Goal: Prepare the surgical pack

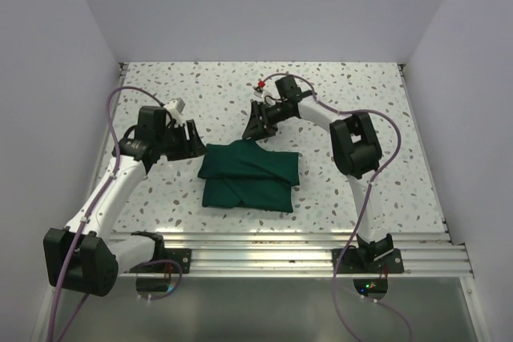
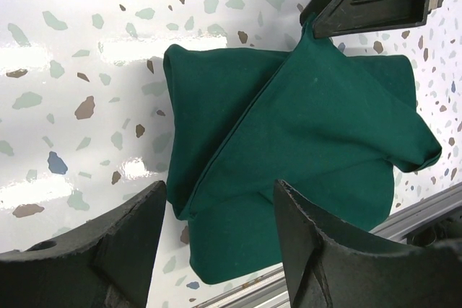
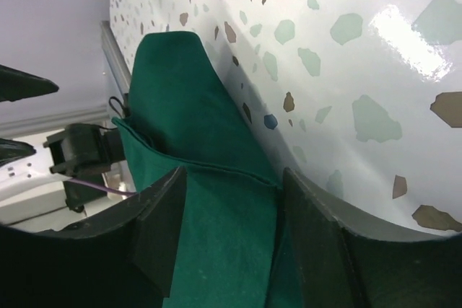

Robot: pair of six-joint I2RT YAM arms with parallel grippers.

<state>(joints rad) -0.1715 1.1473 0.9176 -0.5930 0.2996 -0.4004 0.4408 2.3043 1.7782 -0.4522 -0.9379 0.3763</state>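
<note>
Where the white table (image 1: pixel 361 94) with its coloured speckles sits between three plain pale walls (image 1: pixel 48 54), the green surgical pack (image 1: pixel 248 178) lies folded in the middle. A shiny metal rail (image 1: pixel 264 250) runs along the near edge. The left gripper (image 1: pixel 195 146) is just beside the pack, fingers apart. The right gripper (image 1: pixel 255 127) is open at the pack's far edge

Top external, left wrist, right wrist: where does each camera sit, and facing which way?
Top external: above and behind, looking down at the table; left claw and right claw show.
Left wrist: behind the left claw, facing the green bundle past its fingers.
Right wrist: behind the right claw, skimming along the bundle between its fingers.
Shared: all three show the bundle.
</note>
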